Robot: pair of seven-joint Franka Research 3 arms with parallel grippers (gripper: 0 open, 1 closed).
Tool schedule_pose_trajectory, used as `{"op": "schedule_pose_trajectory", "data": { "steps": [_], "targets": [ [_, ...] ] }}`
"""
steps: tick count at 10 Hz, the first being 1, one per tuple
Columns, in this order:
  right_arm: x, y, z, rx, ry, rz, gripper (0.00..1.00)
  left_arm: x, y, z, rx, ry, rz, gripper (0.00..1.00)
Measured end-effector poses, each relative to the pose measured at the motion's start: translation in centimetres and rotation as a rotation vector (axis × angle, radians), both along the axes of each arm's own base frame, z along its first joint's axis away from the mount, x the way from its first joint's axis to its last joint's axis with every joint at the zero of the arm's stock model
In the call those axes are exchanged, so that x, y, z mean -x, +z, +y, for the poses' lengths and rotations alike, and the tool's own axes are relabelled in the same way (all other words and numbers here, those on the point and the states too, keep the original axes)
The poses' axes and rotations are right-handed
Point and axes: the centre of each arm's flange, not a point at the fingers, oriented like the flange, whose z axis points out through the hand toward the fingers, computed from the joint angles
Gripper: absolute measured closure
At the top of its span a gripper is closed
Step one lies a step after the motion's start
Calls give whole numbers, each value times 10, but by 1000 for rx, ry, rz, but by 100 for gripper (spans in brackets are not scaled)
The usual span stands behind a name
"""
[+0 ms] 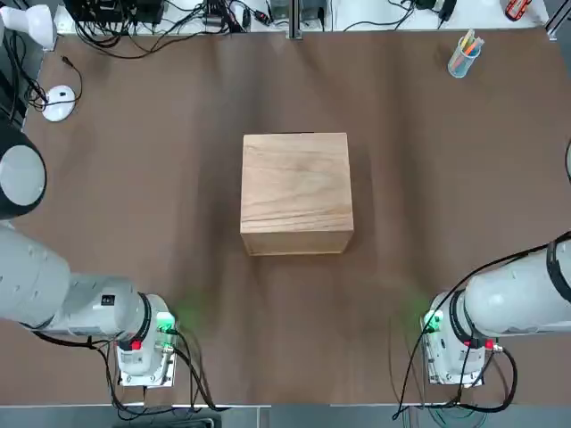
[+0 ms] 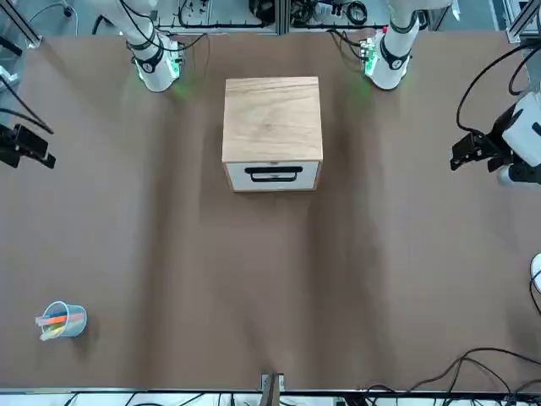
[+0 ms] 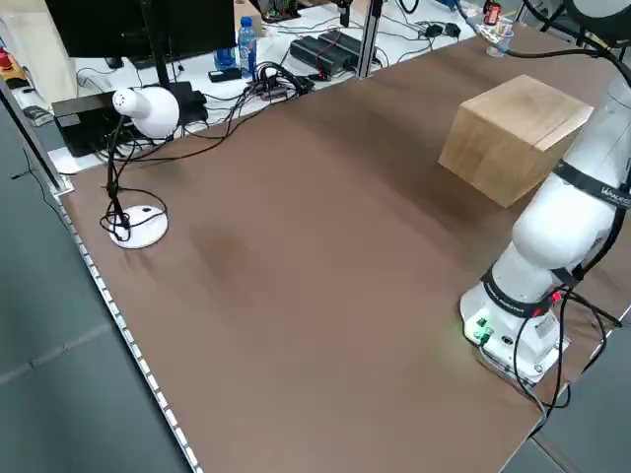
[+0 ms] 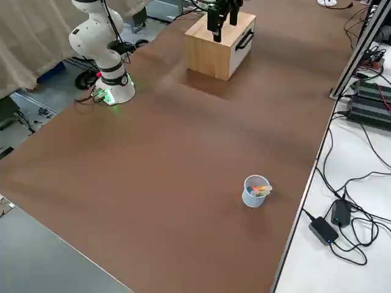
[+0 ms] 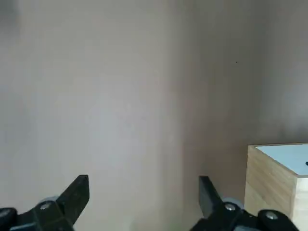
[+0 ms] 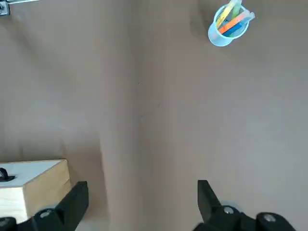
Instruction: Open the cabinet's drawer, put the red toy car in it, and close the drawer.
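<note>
Wooden cabinet [image 1: 296, 192] is sitting mid-table, drawer [image 2: 272, 175] shut, no red car showing, so we are holding both grippers [image 5: 143, 197] [image 6: 142, 199] wide, empty, at nine and three o'clock.

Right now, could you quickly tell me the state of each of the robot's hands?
Left hand: open, holding nothing, raised at the table's left side.
Right hand: open, holding nothing, raised at the table's right side.

white rounded arms, green-lit bases, black cables, black end effectors.
</note>
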Motion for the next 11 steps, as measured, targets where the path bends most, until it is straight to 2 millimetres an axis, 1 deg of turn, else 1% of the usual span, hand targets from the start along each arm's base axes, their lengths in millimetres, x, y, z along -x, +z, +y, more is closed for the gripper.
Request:
{"op": "schedule_pose_trajectory", "data": {
  "steps": [2, 4, 8, 11],
  "targets": [
    [6, 2, -3, -1, -6, -2, 0, 0, 0, 0, 0, 0, 1, 0],
    [6, 1, -8, -1, -14, -2, 0, 0, 0, 0, 0, 0, 2, 0],
    [6, 1, -10, 24, -15, -4, 0, 0, 0, 0, 0, -1, 3, 0],
    [5, 0, -4, 78, 6, 0, 0, 0, 0, 0, 0, 0, 4, 0]
  ]
}}
